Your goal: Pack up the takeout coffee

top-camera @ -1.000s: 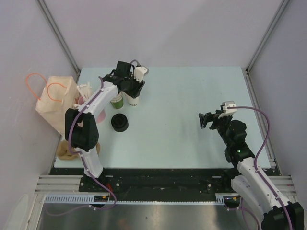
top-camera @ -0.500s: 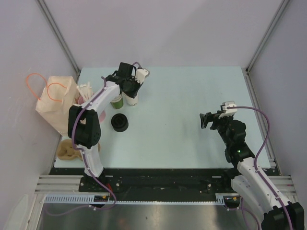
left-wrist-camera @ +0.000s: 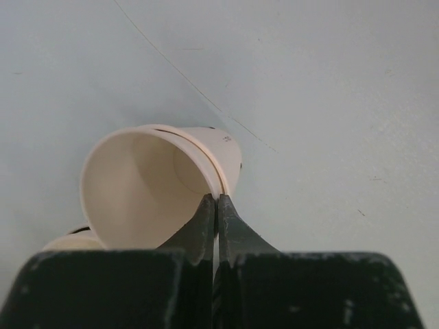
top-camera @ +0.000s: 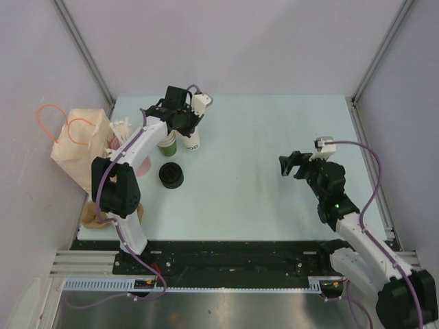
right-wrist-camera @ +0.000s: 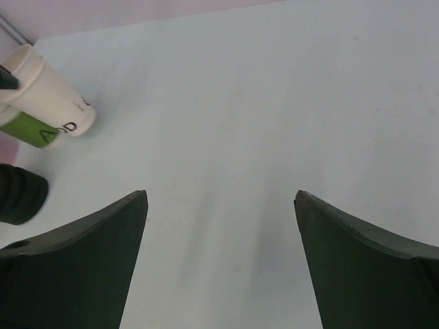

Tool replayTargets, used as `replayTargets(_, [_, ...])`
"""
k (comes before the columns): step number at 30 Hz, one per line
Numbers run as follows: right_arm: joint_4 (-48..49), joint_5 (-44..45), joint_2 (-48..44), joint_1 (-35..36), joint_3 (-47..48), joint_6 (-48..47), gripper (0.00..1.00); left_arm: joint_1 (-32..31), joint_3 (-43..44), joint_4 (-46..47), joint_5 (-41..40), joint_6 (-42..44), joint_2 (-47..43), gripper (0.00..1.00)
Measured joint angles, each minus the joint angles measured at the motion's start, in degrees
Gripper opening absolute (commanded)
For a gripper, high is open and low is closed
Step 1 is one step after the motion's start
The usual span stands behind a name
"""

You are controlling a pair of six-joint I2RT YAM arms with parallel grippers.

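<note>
The white-sided cup with dark print stands lidless at the back left of the table, and the green-sided cup stands touching its left side. My left gripper is above the white cup. In the left wrist view the left gripper is shut on the rim of the white cup, one finger inside and one outside. A black lid lies on the table in front of the cups. My right gripper is open and empty at mid-right. The right wrist view shows the right gripper, the white cup, the green cup and the lid.
A beige paper bag with orange handles stands on the table at its left edge. The pink cup of white straws is beside it, under the left arm. A brown object lies at the front left corner.
My right gripper has moved a little left and away from its base. My left wrist has shifted slightly over the white cup, which stays in place.
</note>
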Motion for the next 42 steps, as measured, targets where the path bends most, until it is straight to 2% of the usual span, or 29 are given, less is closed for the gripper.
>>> replayTargets(2, [1.75, 0.66, 7.06, 2.25, 3.96, 5.46, 0.93, -0.11, 0.0, 0.02, 0.0, 0.55, -0.85, 0.0])
replayTargets(5, [5.86, 0.39, 21.66, 7.48, 12.39, 13.16, 0.87, -0.44, 0.0, 0.07, 0.02, 1.18, -1.09, 0.0])
replayTargets(8, [11.52, -2.86, 37.2, 10.6, 21.53, 22.21, 0.82, -1.05, -0.2, -0.2, 0.04, 1.97, -1.09, 0.0])
replayTargets(11, [15.34, -5.51, 48.94, 13.14, 28.96, 29.03, 0.77, -1.77, -0.81, -0.13, 0.26, 2.58, -1.09, 0.0])
replayTargets(12, [16.52, -6.49, 52.7, 13.44, 31.56, 31.19, 0.73, -1.99, -1.07, -0.15, 0.37, 2.62, -1.09, 0.0])
replayTargets(17, [22.21, -10.45, 65.7, 14.32, 39.26, 40.61, 0.65, -2.56, -1.99, -0.52, 0.55, 2.84, -1.09, 0.0])
replayTargets(24, [26.6, -12.7, 75.06, 15.74, 44.76, 48.04, 0.6, -2.58, -2.01, -0.55, 0.59, 3.13, -1.09, 0.0])
replayTargets(35, [29.62, -12.7, 80.63, 18.38, 51.19, 53.24, 0.55, -3.08, -2.03, -0.57, 0.37, 3.17, -0.42, 0.0])
replayTargets(42, [29.53, -12.7, 82.93, 18.84, 52.0, 54.4, 0.52, -3.32, -2.03, -0.74, -0.33, 3.61, -0.39, 0.0])
